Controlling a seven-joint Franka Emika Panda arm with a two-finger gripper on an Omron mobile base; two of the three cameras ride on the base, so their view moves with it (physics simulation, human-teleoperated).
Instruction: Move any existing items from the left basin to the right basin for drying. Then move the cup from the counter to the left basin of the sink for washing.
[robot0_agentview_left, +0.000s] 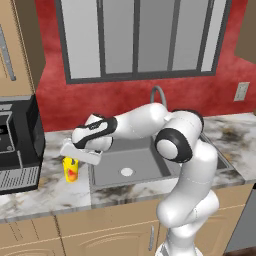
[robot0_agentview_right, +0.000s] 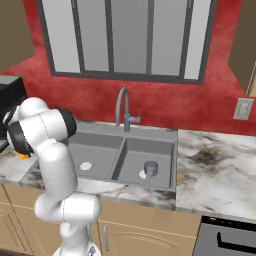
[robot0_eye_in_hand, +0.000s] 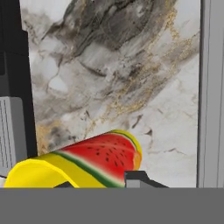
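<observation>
Cup (robot0_agentview_left: 70, 169) stands upright on tabletop (robot0_agentview_left: 50, 192), directly under the hand (robot0_agentview_left: 80, 152), just off the left basin's (robot0_agentview_left: 131, 167) rim. Hand view: cup (robot0_eye_in_hand: 83, 164) right at the finger tips (robot0_eye_in_hand: 139, 179), watermelon print on its side; can't tell if the hand is open, closed or gripping. Right base view adds the right basin (robot0_agentview_right: 150, 159) w/ a grey cup-like item (robot0_agentview_right: 150, 168) in it; arm blocks most of the yellow cup (robot0_agentview_right: 22, 156) there.

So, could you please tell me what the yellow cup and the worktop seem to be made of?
The small yellow cup with a watermelon print looks like smooth, matte plastic: flat bright colour, though this is uncertain. The white-grey veined counter looks like polished marble, judging by its dark blotchy veins.
</observation>
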